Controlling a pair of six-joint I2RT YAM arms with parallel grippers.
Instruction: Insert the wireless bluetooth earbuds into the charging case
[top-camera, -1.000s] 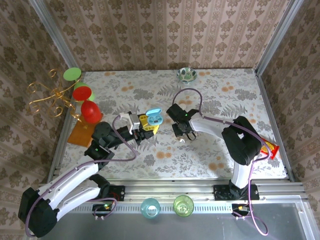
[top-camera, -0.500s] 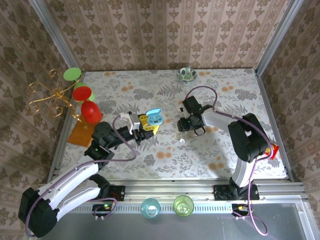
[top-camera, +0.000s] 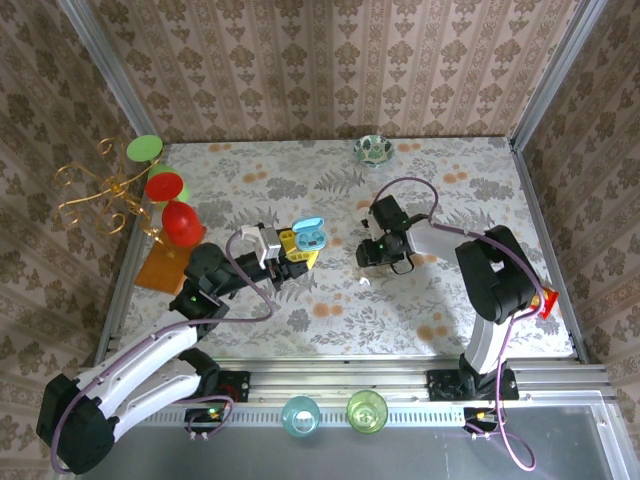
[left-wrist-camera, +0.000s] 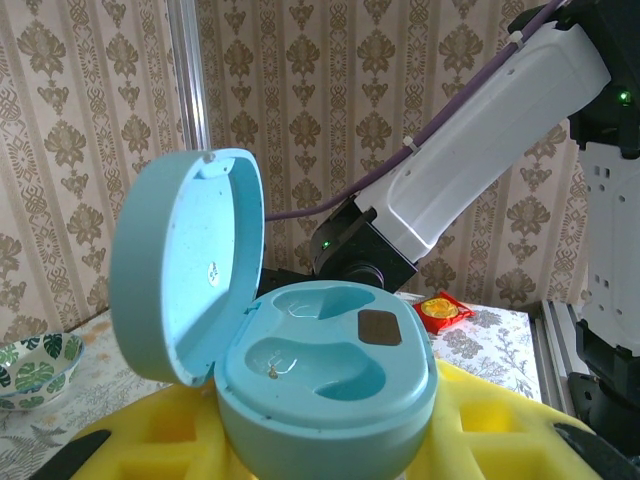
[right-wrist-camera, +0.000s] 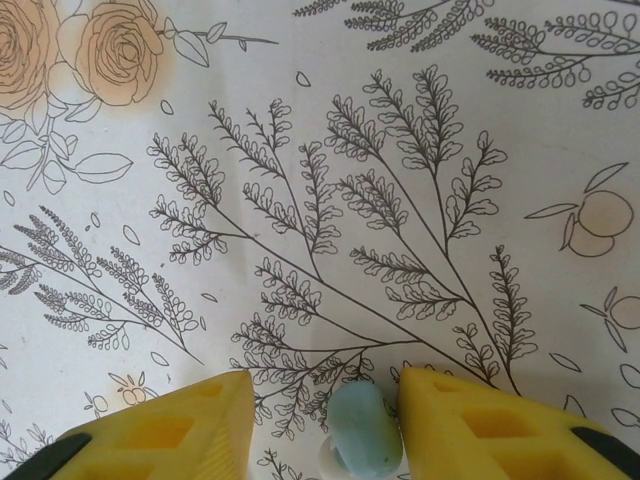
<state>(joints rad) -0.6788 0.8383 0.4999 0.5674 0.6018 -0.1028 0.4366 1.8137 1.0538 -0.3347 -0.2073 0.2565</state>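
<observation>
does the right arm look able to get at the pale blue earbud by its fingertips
Probably yes: the pale blue earbud sits right between the right tool's yellow fingers, jaws apart wider than the bud, nothing between them and it.

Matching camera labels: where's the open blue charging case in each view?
Top external: charging case just left of centre.
Left wrist: charging case in the centre foreground, lid swung open to the left.
Shared landmark: leaf-patterned bowl, at the left edge in the left wrist view.
</observation>
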